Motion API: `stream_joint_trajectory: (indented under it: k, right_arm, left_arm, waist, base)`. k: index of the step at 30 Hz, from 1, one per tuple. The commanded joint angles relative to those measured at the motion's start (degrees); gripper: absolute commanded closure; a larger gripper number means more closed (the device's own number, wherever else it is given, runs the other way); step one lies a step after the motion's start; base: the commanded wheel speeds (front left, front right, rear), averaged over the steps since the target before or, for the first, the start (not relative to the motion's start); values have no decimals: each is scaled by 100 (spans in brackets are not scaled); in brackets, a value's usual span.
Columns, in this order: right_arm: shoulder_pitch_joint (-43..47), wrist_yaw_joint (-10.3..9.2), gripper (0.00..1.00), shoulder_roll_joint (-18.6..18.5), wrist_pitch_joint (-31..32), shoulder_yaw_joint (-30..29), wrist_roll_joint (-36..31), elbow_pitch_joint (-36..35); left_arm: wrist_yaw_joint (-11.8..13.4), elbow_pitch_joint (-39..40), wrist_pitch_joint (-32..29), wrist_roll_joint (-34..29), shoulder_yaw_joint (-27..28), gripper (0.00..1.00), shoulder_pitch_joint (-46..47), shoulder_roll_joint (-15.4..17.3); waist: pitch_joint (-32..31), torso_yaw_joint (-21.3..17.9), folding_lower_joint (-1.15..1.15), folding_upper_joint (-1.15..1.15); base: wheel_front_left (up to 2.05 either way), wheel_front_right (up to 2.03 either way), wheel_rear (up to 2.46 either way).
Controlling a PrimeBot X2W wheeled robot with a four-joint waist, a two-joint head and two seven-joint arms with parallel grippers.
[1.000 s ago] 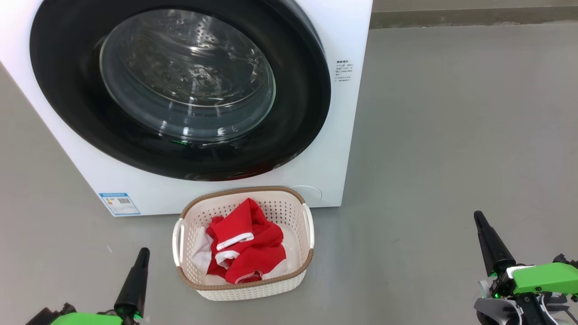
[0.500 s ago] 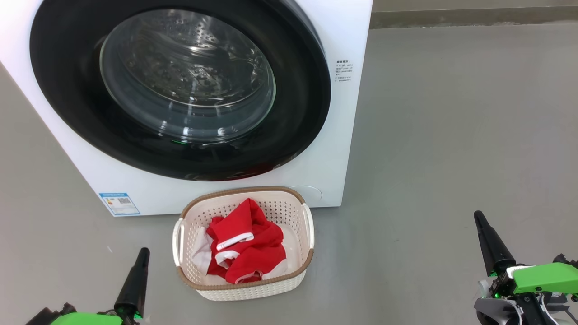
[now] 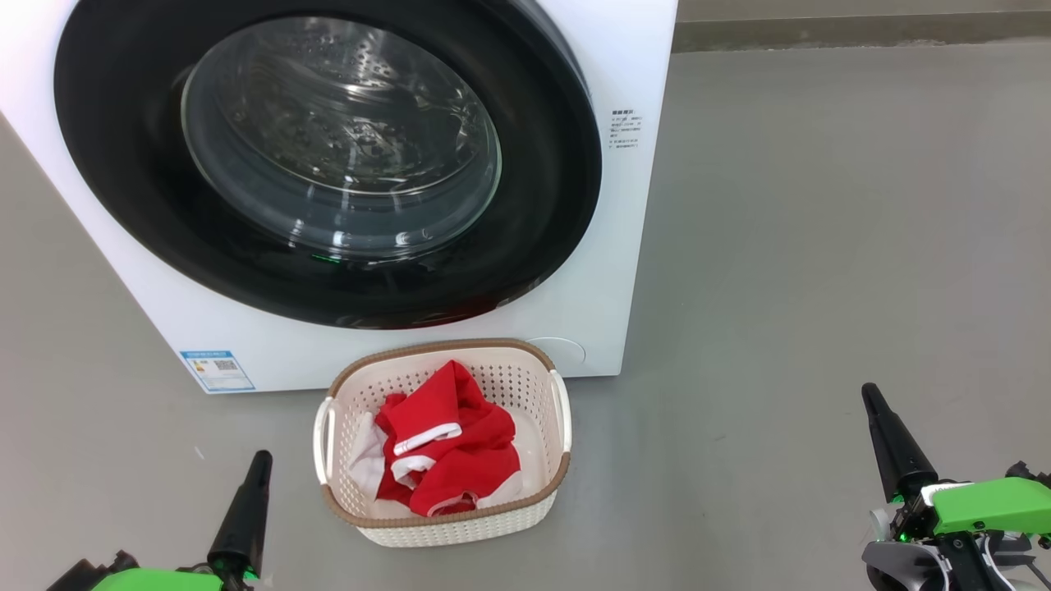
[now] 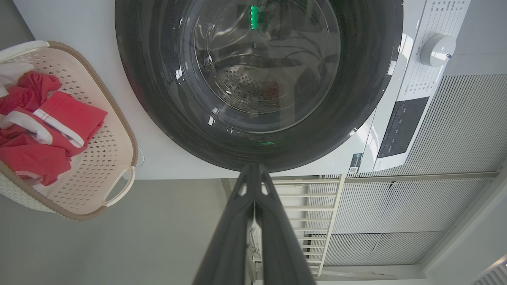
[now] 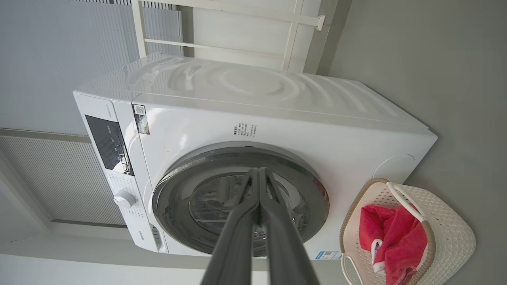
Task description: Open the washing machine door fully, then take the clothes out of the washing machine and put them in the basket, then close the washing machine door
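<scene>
Grey floor (image 3: 821, 246), basket (image 3: 452, 532) of clothes (image 3: 460, 443) before closed washing machine door (image 3: 341, 139), left pincer (image 3: 262, 457), right pincer (image 3: 868, 393) both together

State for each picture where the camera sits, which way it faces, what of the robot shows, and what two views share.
Head view: on the head, looking down at the washing machine, its shut door and the basket of clothes; left gripper lower left, right gripper lower right.
Left wrist view: on that wrist, facing the door along its closed fingers.
Right wrist view: on that wrist, facing the machine's front and side along its closed fingers.
Shared: both wrist views show the dial.
</scene>
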State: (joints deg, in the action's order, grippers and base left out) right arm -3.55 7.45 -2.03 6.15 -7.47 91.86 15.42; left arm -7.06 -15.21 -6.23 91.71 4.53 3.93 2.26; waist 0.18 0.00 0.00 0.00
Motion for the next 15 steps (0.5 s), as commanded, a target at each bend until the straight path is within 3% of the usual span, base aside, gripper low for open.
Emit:
stream_joint_trajectory:
  k: [1,15]
  right_arm:
    - [-264,3,100,-85,32,97,33,-140]
    - [-264,3,100,-85,32,97,33,-140]
  left_arm:
    - [-43,115,-26,45,200,100,226,62]
    - [-43,116,-26,45,199,100,226,62]
  waist:
    - [0,0,0,0]
    - [0,0,0,0]
  base:
    - [0,0,0]
    - [0,0,0]
